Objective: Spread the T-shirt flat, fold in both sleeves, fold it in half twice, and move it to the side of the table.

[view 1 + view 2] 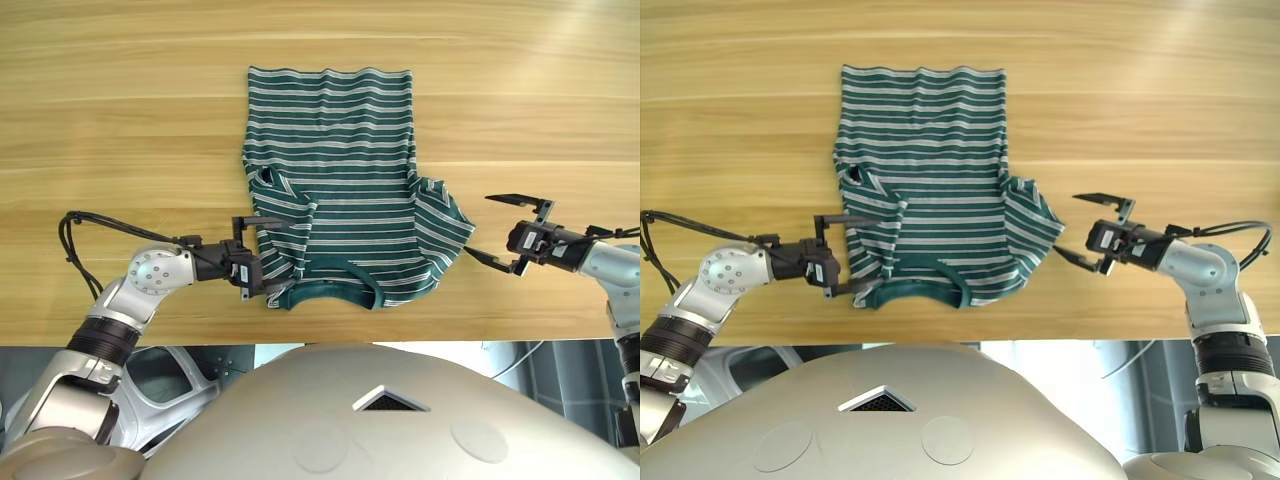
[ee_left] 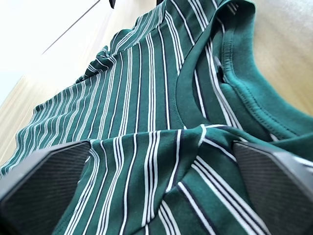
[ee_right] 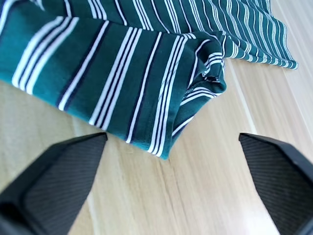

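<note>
your left hand [image 1: 268, 257], fingers apart, straddles the near shoulder of the green white-striped t-shirt [image 1: 340, 170] lying collar-toward-you on the light wooden tabletop [image 1: 120, 120]; your right hand [image 1: 478, 224], fingers likewise spread, sits just beside its sleeve.

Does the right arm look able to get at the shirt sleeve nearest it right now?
Probably yes: the right gripper sits open just beside that sleeve, with only bare table between them.

Knit cloth T-shirt [image 1: 340, 180], smooth wood table [image 1: 120, 120]
</note>
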